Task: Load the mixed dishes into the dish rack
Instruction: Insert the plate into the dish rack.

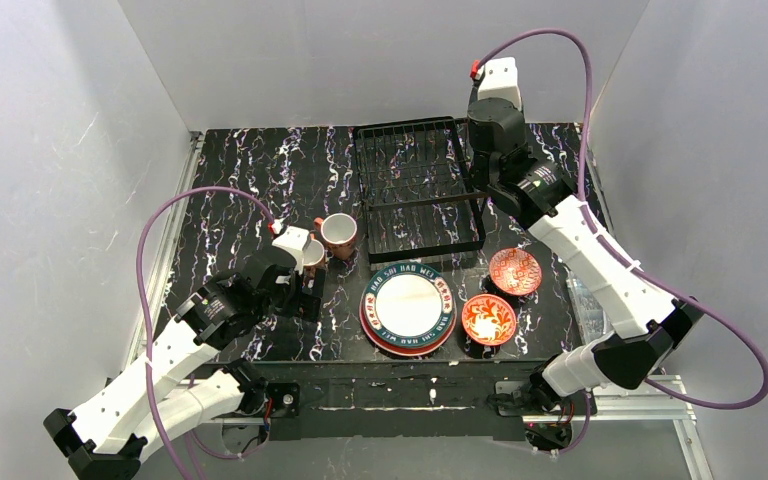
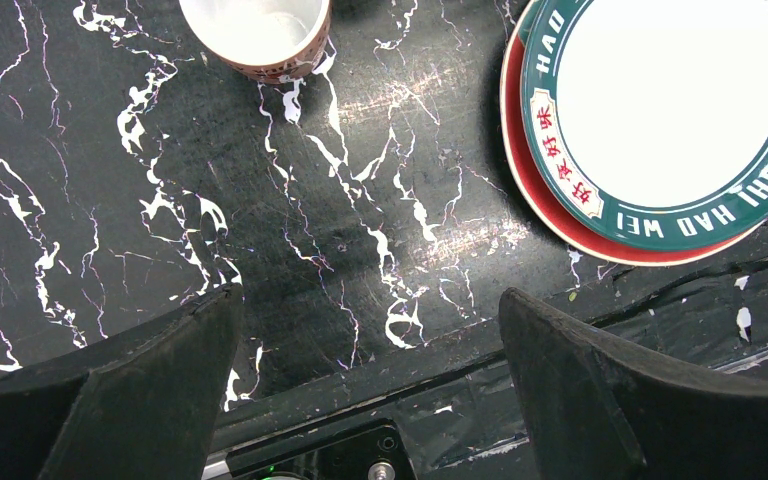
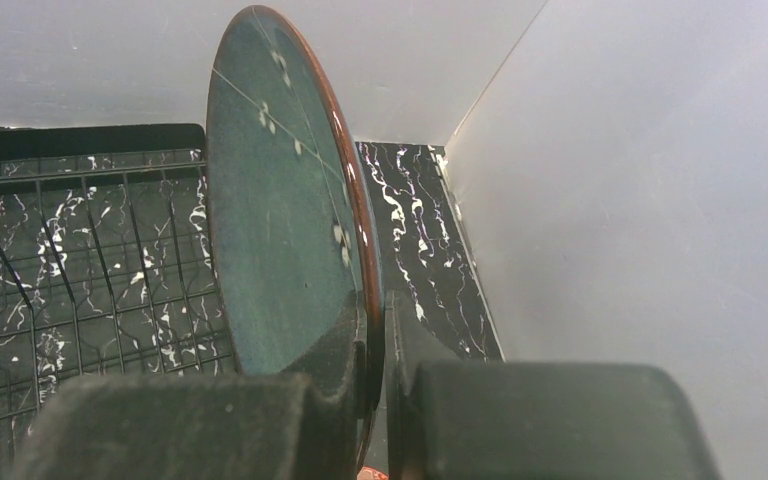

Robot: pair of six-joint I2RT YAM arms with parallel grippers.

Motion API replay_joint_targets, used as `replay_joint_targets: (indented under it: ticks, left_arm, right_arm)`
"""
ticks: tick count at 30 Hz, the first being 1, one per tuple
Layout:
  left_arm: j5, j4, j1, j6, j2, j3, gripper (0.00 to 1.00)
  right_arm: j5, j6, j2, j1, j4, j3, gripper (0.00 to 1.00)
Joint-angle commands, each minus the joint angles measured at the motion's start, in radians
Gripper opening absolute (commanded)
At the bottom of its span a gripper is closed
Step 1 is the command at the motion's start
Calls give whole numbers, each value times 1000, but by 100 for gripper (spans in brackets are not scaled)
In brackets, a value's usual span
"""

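My right gripper point(image 3: 375, 335) is shut on the brown rim of a dark teal plate point(image 3: 275, 210), which stands on edge over the right side of the black wire dish rack point(image 3: 70, 260). In the top view that rack point(image 1: 418, 190) sits at the back centre, and the held plate is hidden under the right wrist. My left gripper point(image 2: 370, 300) is open and holds nothing, low over the marbled table near its front edge point(image 1: 305, 295). A teal-rimmed white plate point(image 2: 660, 100) lies on a red plate point(image 2: 545, 210) to its right. One terracotta mug point(image 2: 255, 30) stands ahead of it.
A second terracotta mug point(image 1: 339, 234) stands left of the rack. Two small red-patterned bowls point(image 1: 515, 270) point(image 1: 488, 320) sit right of the plate stack point(image 1: 408, 308). Grey walls enclose the table on three sides, the right wall point(image 3: 640, 180) close to the held plate.
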Motion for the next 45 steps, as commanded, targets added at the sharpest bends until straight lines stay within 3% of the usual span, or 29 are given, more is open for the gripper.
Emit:
replay_joint_targets:
  ticks: [1,14,26,29,33,36,45]
  left_arm:
    - [-20,-8,-2,10,2,-6,98]
    - [-21,-9,-1,9,-7,-6,98]
    - [-21,-8,-2,10,-11,-6,98]
    - [-21,-9,-2,10,-10,-7,98]
    - [-22,-9,-2,10,-9,-6,98]
    - [-24,-10,-2,10,-8,-7,98]
    - [-27,-11,-1,8,0,-6,98]
  right_arm:
    - [23,40,-22,2,45,8,1]
    - [187,-62,78,77,49,99,1]
    - [181,-45,70,103,64,65,1]
    - [174,-39,67,102,60,56,9]
    - [159,-27,62,102,51,63,30]
    - [142,-15,57,102,35,77,38]
    - [135,-1,36,102,6,89,46]
